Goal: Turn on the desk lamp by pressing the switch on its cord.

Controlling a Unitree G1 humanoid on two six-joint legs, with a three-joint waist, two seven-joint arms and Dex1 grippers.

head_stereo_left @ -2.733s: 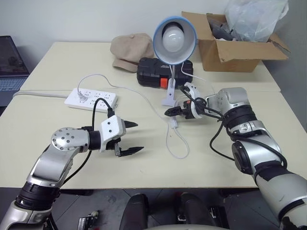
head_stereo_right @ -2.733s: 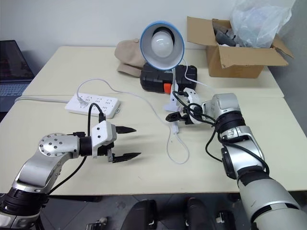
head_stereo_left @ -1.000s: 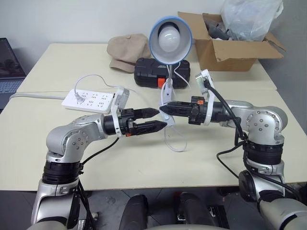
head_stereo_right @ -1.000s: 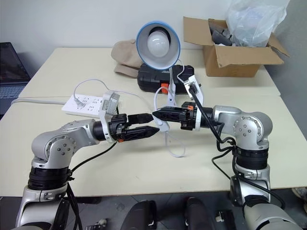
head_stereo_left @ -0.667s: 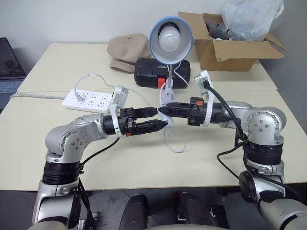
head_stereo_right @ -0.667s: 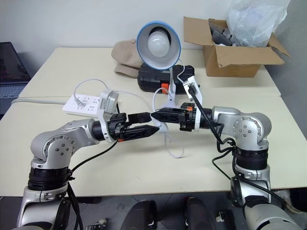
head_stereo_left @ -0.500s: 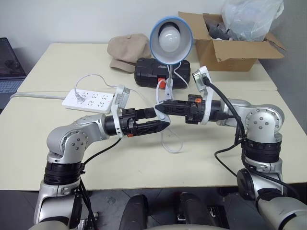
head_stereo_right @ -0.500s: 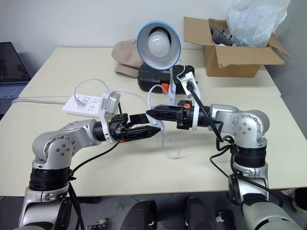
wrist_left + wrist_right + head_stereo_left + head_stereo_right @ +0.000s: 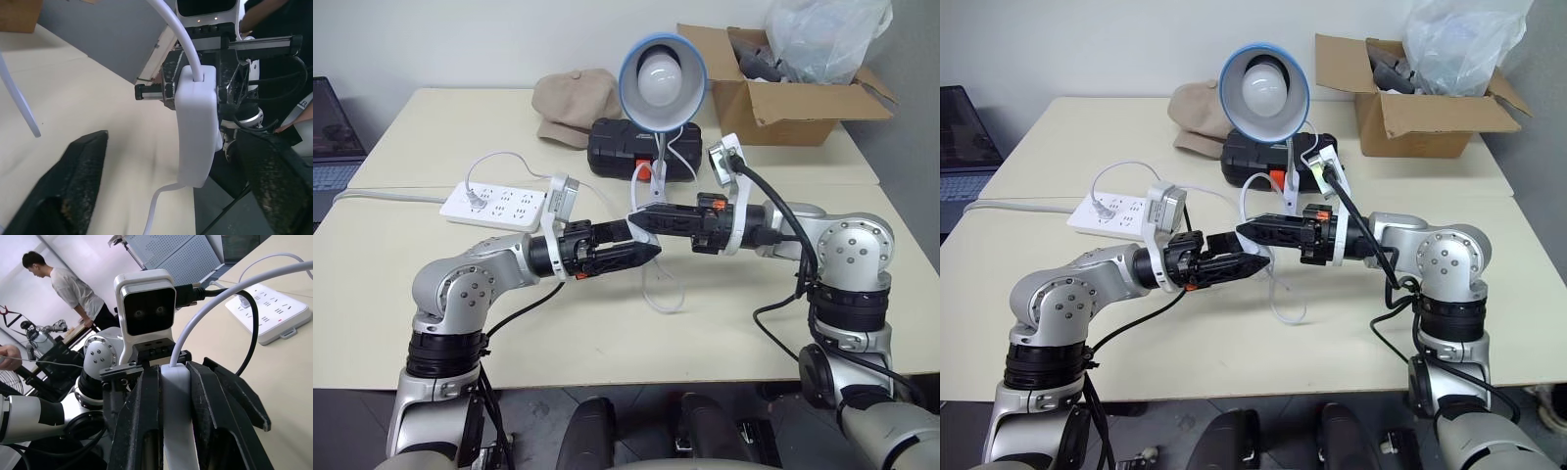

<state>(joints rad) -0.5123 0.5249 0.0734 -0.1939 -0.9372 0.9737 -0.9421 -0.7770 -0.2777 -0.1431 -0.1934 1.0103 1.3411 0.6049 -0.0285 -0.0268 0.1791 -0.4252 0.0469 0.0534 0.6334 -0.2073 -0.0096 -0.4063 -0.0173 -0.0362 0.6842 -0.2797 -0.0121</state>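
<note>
Nearest the camera, the two arms are meeting above the front table (image 9: 607, 343), fingertips overlapping; the right gripper (image 9: 641, 217) is pointing toward the robot's left and is clamping the switch (image 9: 177, 431) between its closed fingers, the white body lying lengthwise in the grip, as the right wrist view is showing; the head views are only partly hiding the switch behind the crossed fingers. The left gripper (image 9: 641, 247) is pointing toward the robot's right with its fingers parted on either side of the switch (image 9: 195, 127); the left wrist view is showing a gap at each finger, no contact; the cord (image 9: 661, 294) is hanging in a loop from the grippers to the tabletop. Farther back, the power strip (image 9: 499, 204) is lying to the robot's left; beyond the grippers the desk lamp (image 9: 662, 73) is standing unlit, shade facing the camera; behind it a black case (image 9: 617, 147), a beige cap (image 9: 573, 103) and a cardboard box (image 9: 783, 98) are resting.
</note>
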